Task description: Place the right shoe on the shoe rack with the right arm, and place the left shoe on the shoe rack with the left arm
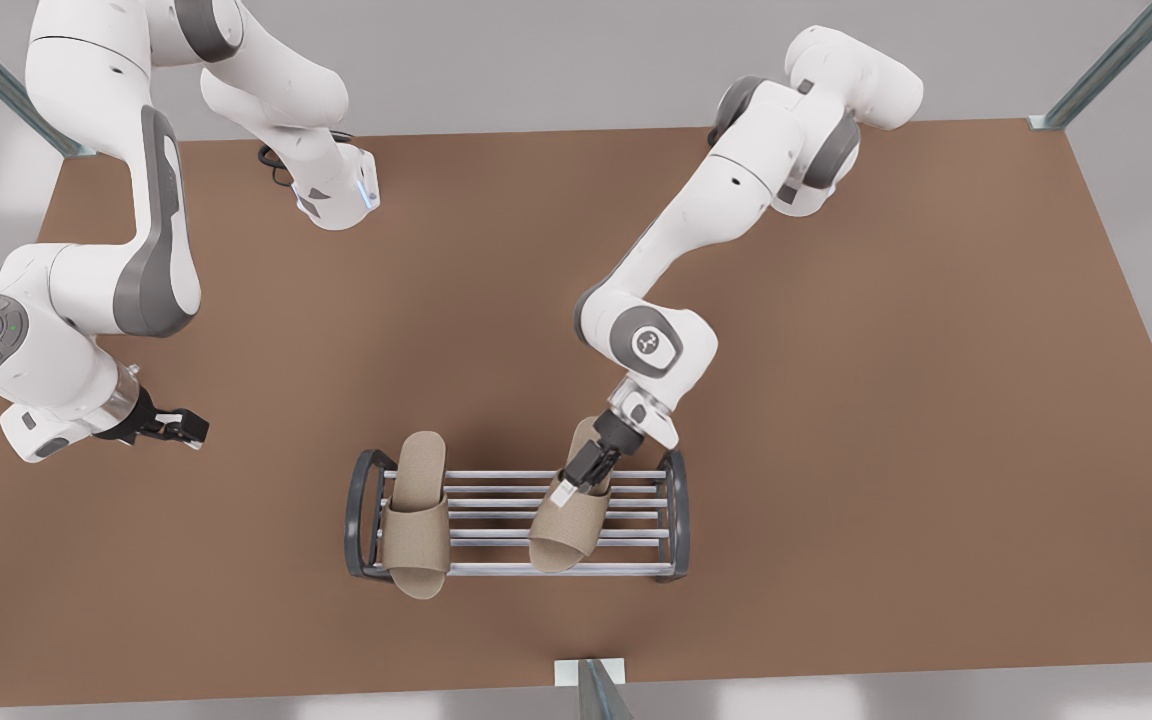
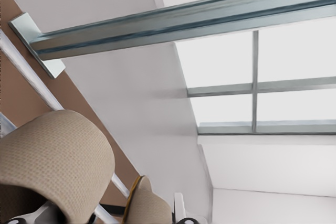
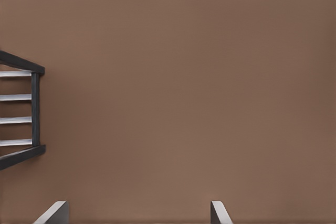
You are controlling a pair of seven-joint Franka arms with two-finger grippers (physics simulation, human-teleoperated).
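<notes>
**Left gripper** [image 1: 591, 470]: lower centre of the front view, over the far side of the shoe rack [image 1: 678, 520]. At the strap of the left shoe [image 1: 568, 525], one finger in its opening and the other outside; the fingers themselves are largely hidden by the shoe.

**Left shoe:** lies on the top bars near the rack's end at the front view's right, slanted across them, toe past the front bar. In the left wrist view its strap [image 2: 52, 156] sits close to the camera, with the rack bars behind it.

**Right shoe** [image 1: 414, 515]: on the rack's other end, lengthways across the bars, toe hanging past the front bar.

**Right gripper** [image 1: 176, 425]: left edge of the front view, above bare worktop [image 1: 886, 400], well apart from the rack. Fingers apart, holding nothing; this arm waits. The right wrist view shows its fingertips [image 3: 52, 213] over the worktop, with the rack's end frame [image 3: 35, 108] at the frame's left.

**Risks, as judged:**
- The left shoe rests askew, so opening the fingers may let it tip or slide off the front bar.
- A shoe edge may drop between the spaced bars.
- A sideways pull-out may drag the strap or nudge the rack, disturbing the overhanging right shoe.
</notes>
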